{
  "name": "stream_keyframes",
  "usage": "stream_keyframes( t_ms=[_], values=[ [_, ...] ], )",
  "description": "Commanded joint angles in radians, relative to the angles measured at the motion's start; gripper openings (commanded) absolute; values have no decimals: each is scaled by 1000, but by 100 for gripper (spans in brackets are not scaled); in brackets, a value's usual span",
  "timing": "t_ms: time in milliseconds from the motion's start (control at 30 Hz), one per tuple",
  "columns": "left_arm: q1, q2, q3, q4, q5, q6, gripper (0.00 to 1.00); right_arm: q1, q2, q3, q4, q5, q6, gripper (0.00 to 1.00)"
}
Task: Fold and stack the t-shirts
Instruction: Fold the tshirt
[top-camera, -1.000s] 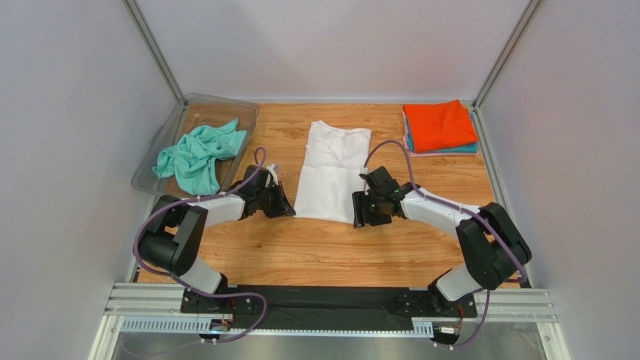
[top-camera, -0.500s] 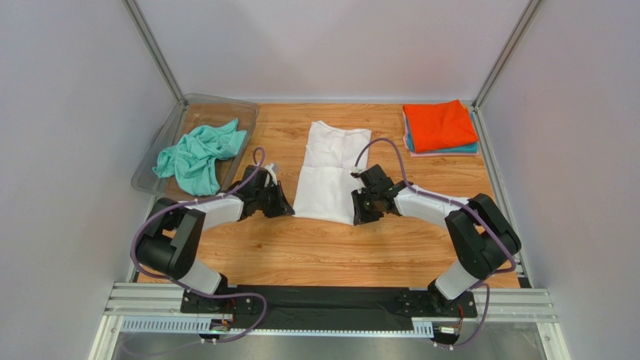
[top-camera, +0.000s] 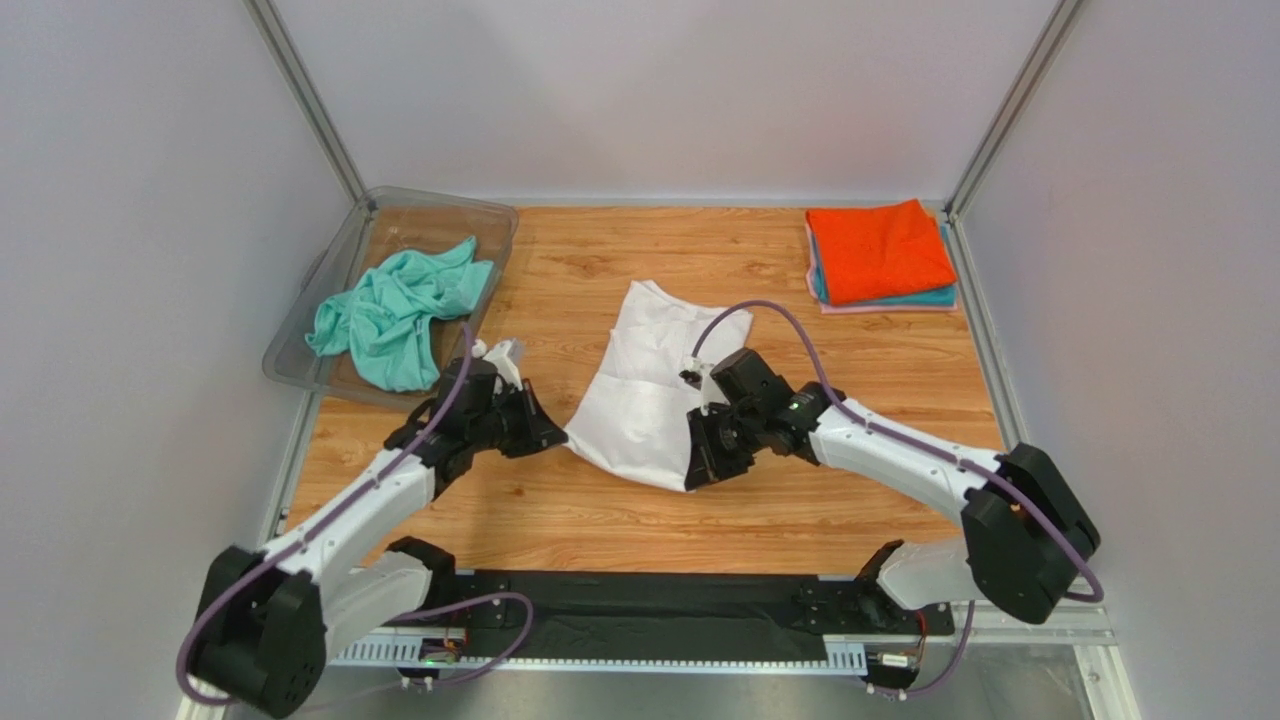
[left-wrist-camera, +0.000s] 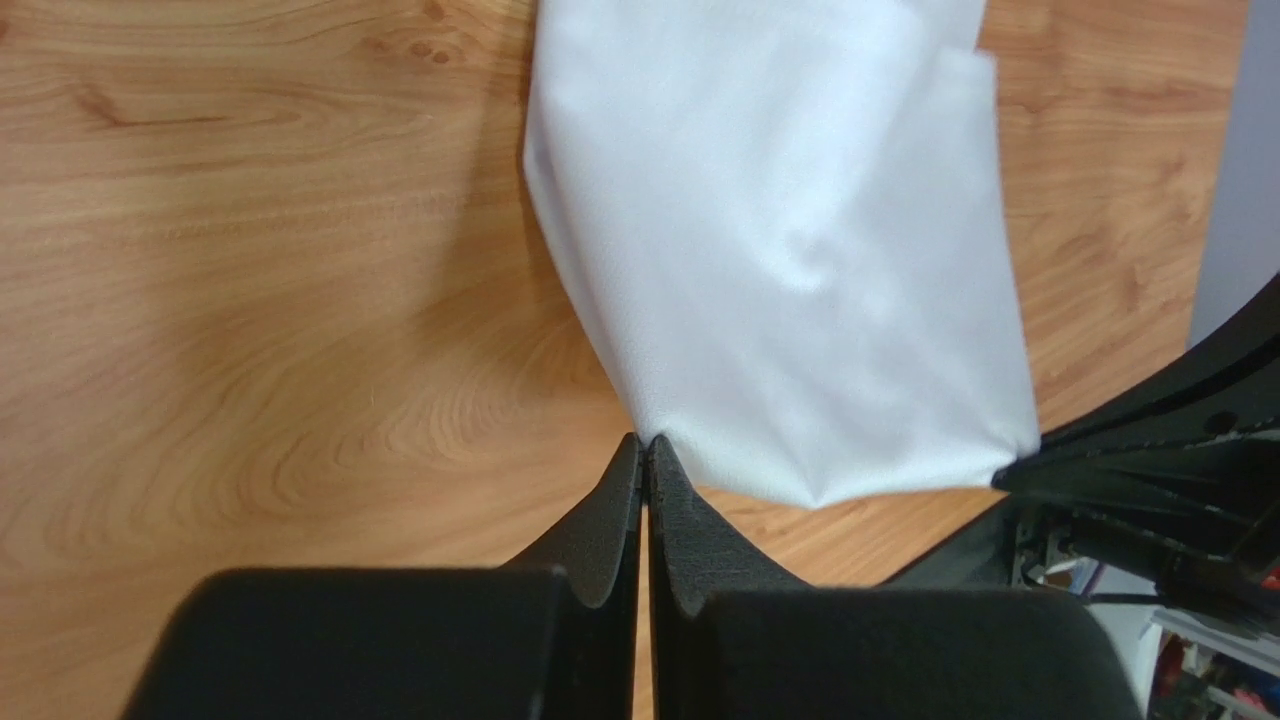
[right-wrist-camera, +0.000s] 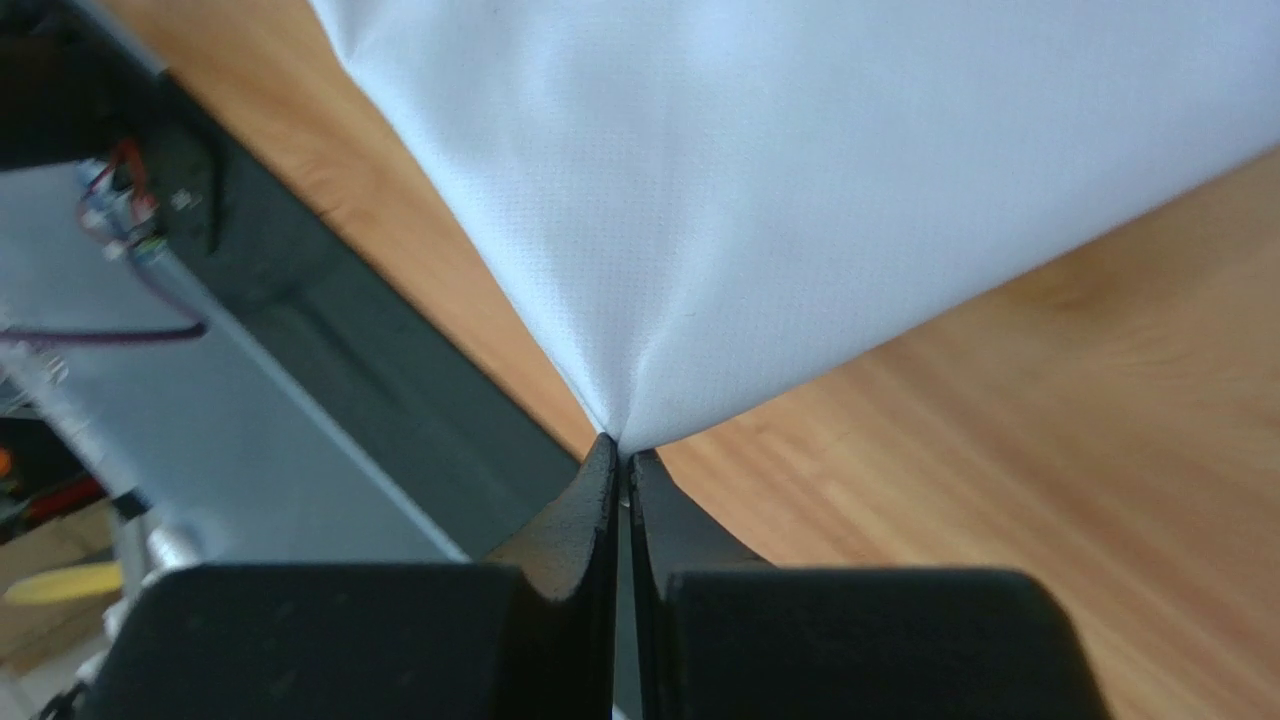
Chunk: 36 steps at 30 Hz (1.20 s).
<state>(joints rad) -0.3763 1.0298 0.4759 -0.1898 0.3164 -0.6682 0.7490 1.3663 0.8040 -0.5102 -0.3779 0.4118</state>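
Note:
A white t-shirt (top-camera: 646, 375), folded into a long strip, lies mid-table with its near end lifted off the wood. My left gripper (top-camera: 550, 437) is shut on the near left corner of the white t-shirt (left-wrist-camera: 781, 255). My right gripper (top-camera: 696, 468) is shut on the near right corner of that white t-shirt (right-wrist-camera: 781, 180). The cloth sags between both pinches. A crumpled mint-green t-shirt (top-camera: 397, 311) rests in the tray. A folded orange t-shirt (top-camera: 879, 249) tops a stack at the back right, with teal and pink edges under it.
The clear plastic tray (top-camera: 424, 212) stands at the back left by the wall. Metal frame posts rise at both back corners. Grey walls close in the left, right and back. A black strip runs along the near table edge (top-camera: 661, 608).
My right gripper closed on the shirt's near right corner. Both grippers then pulled toward the near edge and lifted, dragging the white shirt's near end up.

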Motion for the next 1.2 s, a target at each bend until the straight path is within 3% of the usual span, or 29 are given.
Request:
stream_keyframes(
  t_ms=[0,133,333,467,700,867,1167],
  values=[
    [5,-176,10,-223,-20,-16,0,79,-82,-12,-80,-229,99,0],
    [4,-441,-2,-344,23,-65,1,173,-150,-12,-114,-321,192,0],
    [4,-591,61,-447,6,-70,2,205,-249,-17,-74,-397,318,0],
    [4,-564,107,-442,10,-54,2,205,-288,-31,-73,-366,358,0],
    [4,-430,161,-297,32,-36,2,148,-318,-51,-74,-332,366,0],
    [4,-328,188,-192,44,-28,2,5,-368,-68,-94,-354,331,0],
    [-1,-128,256,-36,113,-33,2,-146,-337,-26,-191,-374,197,0]
  ],
)
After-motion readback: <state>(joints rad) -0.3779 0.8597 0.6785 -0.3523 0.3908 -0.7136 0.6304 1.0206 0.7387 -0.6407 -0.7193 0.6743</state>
